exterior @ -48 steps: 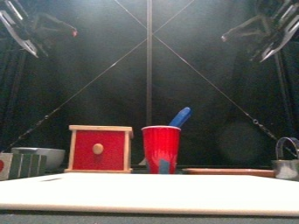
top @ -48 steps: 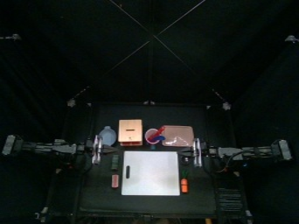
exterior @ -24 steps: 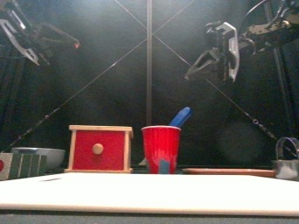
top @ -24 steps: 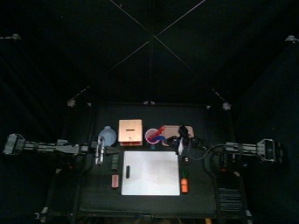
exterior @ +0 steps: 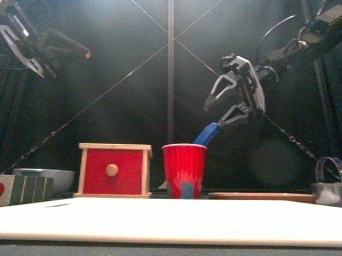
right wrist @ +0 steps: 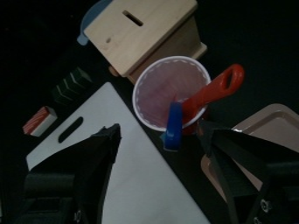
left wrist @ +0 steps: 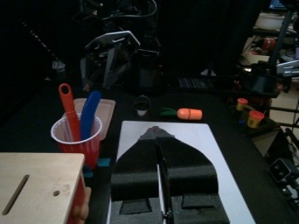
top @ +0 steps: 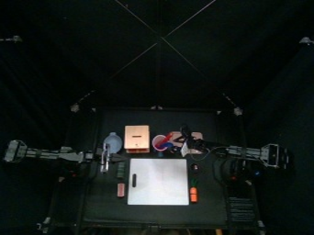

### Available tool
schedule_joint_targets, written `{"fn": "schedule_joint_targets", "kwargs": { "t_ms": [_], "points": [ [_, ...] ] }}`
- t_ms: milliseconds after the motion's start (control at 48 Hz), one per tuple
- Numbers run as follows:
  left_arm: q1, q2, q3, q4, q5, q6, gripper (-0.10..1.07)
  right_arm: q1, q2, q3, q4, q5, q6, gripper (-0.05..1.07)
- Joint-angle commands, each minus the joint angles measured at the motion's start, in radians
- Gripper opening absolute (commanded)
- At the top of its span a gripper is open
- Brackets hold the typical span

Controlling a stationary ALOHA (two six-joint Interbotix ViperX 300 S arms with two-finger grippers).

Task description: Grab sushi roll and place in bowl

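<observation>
The cup point(exterior: 185, 170) is a round red, cup-shaped vessel behind the white board, holding a blue and a red utensil; it also shows in the top view point(top: 162, 142) and the right wrist view point(right wrist: 163, 87). My right gripper point(exterior: 230, 104) hangs open above it, slightly to its right; it shows from above point(top: 186, 139), with the vessel between its jaws in its own wrist view point(right wrist: 163, 136). A small container with something pale inside lies beyond the board's far end. My left gripper point(left wrist: 156, 133) is shut and empty, resting at the table's left point(top: 105, 163).
A tan box with a red front point(exterior: 114, 170) stands left of the red vessel. A pink tray point(right wrist: 274, 140) lies on its right. The white cutting board point(top: 160, 181) fills the front. An orange piece point(left wrist: 184, 114) lies by the board. A clear container point(exterior: 40, 183) stands far right.
My right arm has swung in from the right side and come down over the red vessel, jaws open. The left arm has not moved.
</observation>
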Motion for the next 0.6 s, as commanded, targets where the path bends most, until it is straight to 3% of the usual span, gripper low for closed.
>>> {"fn": "schedule_joint_targets", "kwargs": {
  "t_ms": [0,333,583],
  "points": [
    [0.000,0.005,-0.012,0.000,-0.009,0.002,0.01,-0.017,0.017,-0.029,-0.011,0.005,-0.003,0.99],
    [-0.002,0.005,-0.011,-0.002,-0.009,0.002,0.01,-0.029,0.124,-0.084,-0.023,0.018,-0.003,0.97],
    [-0.002,0.005,-0.011,-0.002,-0.009,0.002,0.01,-0.029,0.144,-0.101,-0.021,0.040,-0.002,0.79]
  ]
}}
